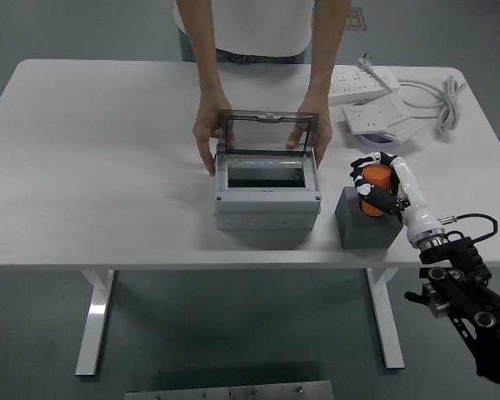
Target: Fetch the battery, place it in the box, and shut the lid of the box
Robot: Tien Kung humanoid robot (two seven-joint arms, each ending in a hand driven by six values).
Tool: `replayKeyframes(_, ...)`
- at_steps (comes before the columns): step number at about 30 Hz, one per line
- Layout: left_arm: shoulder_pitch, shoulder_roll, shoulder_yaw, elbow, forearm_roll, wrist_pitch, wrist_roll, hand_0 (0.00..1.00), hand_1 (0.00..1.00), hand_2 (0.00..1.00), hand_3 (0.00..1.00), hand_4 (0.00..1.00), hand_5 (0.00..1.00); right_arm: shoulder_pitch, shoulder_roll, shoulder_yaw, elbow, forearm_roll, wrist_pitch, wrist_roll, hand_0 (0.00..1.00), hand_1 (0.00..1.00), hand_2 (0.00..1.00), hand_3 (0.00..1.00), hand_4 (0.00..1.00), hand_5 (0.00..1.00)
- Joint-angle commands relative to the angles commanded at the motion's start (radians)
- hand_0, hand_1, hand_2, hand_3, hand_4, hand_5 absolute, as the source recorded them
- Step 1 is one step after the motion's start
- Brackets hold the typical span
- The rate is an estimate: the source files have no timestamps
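The orange cylindrical battery (376, 186) stands upright in a dark grey block holder (364, 222) right of the box. My right hand (373, 184) has its black fingers wrapped around the battery. The grey box (267, 198) sits at the table's middle with its smoky transparent lid (267, 132) raised upright at the back. A person at the far side holds the box with one hand (207, 137) on its left and the other hand (312, 129) on its right, by the lid. My left arm is out of view.
White power strips (367, 83) and a coiled white cable (446, 104) lie at the back right. A purple-rimmed object (368, 140) sits just behind my right hand. The table's near edge (192, 265) runs below the box.
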Motion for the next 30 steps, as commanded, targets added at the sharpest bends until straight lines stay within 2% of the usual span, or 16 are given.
replayKeyframes(1, 0.0, 0.0, -0.001, 0.0, 0.002, 0.0, 0.001, 0.616, 0.694, 0.632, 0.623, 0.672, 0.078, 0.002, 0.0, 0.0, 0.001, -0.002, 0.0, -0.001, 0.26, 0.261, 0.309, 0.27, 0.038, 0.002)
replayKeyframes(10, 0.002, 0.003, -0.016, -0.002, 0.019, 0.001, 0.01, 0.616, 0.696, 0.635, 0.624, 0.672, 0.083, 0.047, -0.005, -0.004, 0.018, -0.024, 0.002, -0.024, 0.263, 0.263, 0.314, 0.277, 0.027, 0.002)
replayKeyframes(14, 0.002, 0.004, -0.019, -0.002, 0.022, 0.0, 0.013, 0.617, 0.698, 0.637, 0.626, 0.674, 0.08, 0.078, -0.015, -0.001, 0.04, -0.069, 0.01, -0.051, 0.257, 0.26, 0.311, 0.282, 0.046, 0.002)
replayKeyframes(23, 0.002, 0.008, -0.026, -0.004, 0.026, 0.001, 0.021, 0.616, 0.699, 0.638, 0.625, 0.673, 0.082, 0.156, -0.037, -0.004, 0.109, -0.288, 0.055, -0.166, 0.257, 0.261, 0.314, 0.286, 0.059, 0.002)
replayKeyframes(30, 0.003, 0.013, -0.036, -0.007, 0.032, 0.002, 0.029, 0.617, 0.7, 0.64, 0.626, 0.674, 0.079, 0.214, -0.029, -0.032, 0.151, -0.52, 0.122, -0.291, 0.245, 0.249, 0.306, 0.289, 0.068, 0.002)
